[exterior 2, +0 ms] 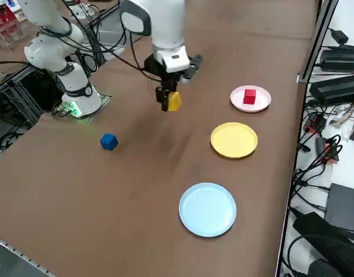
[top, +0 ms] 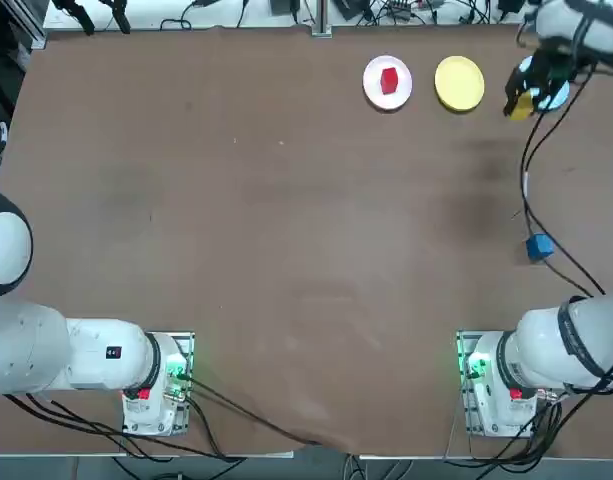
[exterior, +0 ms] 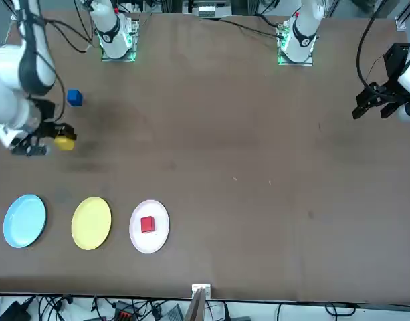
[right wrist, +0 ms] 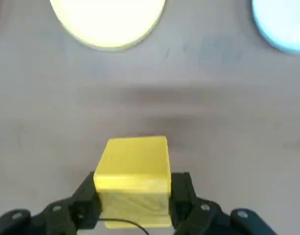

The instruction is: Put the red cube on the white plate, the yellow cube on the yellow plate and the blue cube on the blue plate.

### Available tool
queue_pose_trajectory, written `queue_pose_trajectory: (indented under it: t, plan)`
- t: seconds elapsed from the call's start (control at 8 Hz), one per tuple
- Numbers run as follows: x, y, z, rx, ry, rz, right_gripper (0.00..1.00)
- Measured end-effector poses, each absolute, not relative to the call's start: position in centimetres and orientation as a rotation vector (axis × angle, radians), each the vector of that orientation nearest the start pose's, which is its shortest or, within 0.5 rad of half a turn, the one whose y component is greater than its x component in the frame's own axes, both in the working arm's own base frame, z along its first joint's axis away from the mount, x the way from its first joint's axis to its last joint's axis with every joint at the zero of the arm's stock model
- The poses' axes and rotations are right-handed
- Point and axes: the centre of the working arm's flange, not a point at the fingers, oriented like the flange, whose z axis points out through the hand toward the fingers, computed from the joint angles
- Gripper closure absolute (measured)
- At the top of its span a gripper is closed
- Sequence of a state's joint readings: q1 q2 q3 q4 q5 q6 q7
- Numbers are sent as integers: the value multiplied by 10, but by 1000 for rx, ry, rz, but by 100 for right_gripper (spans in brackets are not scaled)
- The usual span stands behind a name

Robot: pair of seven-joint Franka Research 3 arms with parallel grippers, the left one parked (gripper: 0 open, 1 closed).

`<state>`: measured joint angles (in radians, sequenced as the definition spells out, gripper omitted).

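Observation:
My right gripper [exterior 2: 170,103] is shut on the yellow cube [exterior 2: 174,101] and holds it in the air above the table, short of the plates. The same yellow cube [right wrist: 135,178] sits clamped between both fingers in the right wrist view, with the yellow plate [right wrist: 107,19] and the blue plate [right wrist: 282,22] ahead of it. In the top view the yellow cube [top: 522,103] hangs beside the yellow plate [top: 459,82], over the edge of the partly hidden blue plate [top: 554,95]. The red cube [top: 390,80] rests on the white plate [top: 371,90]. The blue cube [top: 539,247] lies alone on the table.
The three plates stand in a row along the far edge of the brown table [top: 286,250]. A black cable [top: 546,235] from the right arm trails past the blue cube. Cables and gear lie beyond the table's far edge.

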<state>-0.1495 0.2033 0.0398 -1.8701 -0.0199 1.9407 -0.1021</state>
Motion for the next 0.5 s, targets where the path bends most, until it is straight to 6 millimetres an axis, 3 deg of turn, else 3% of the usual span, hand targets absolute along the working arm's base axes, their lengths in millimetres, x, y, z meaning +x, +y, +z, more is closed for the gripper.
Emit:
queue_pose_trajectory:
  t: [0.12, 0.5]
  plan:
    - [621, -66, 400, -3129, -12, 195, 30]
    - [689, -60, 369, -3128, 28, 149, 30]
